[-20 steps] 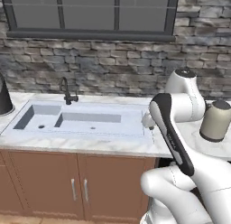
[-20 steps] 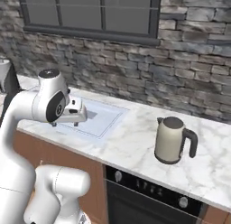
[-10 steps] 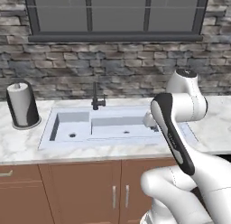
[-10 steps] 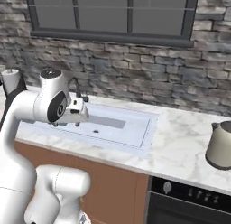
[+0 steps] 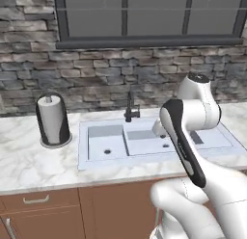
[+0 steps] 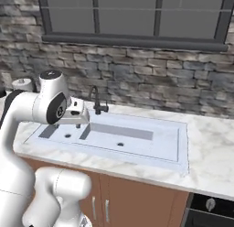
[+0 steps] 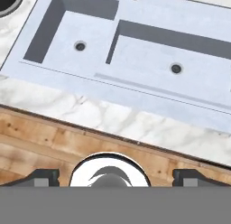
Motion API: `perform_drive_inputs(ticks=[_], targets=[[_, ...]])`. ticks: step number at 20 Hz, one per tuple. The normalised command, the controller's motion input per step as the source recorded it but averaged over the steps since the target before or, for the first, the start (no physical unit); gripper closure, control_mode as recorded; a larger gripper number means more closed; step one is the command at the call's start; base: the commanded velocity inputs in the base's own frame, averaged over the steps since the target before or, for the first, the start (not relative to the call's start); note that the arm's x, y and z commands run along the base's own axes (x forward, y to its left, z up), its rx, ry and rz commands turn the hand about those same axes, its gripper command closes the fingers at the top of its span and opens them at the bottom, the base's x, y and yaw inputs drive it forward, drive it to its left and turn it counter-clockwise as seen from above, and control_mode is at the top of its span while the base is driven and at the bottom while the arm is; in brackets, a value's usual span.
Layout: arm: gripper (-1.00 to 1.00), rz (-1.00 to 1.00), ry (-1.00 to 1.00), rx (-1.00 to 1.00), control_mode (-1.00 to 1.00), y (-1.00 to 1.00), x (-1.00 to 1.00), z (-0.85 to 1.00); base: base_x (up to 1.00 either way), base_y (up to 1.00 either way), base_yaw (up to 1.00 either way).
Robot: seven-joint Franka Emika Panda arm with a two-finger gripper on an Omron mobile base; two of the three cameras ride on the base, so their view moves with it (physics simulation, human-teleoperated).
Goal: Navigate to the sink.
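Marble countertop point(image 5: 29, 165) view slid sideways as base drove: wide pale grey double-basin sink point(image 5: 144, 141) now centred ahead, kettle gone from frame. Gripper point(image 7: 115, 175) fingers spread, empty. Navigation near done.

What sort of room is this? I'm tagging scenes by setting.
A rendered kitchen, most likely: a double-basin sink with a dark faucet in a marble counter, a paper towel holder beside it, wooden cabinets below.
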Motion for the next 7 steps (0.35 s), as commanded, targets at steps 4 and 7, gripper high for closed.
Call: perform_drive_inputs(ticks=[4, 7], targets=[[-1.0, 0.0, 0.0, 0.0, 1.0, 0.0, 0.0, 0.0, 0.56, 0.28, -0.14], [-1.0, 0.0, 0.0, 0.0, 1.0, 0.0, 0.0, 0.0, 0.53, 0.24, -0.13]])
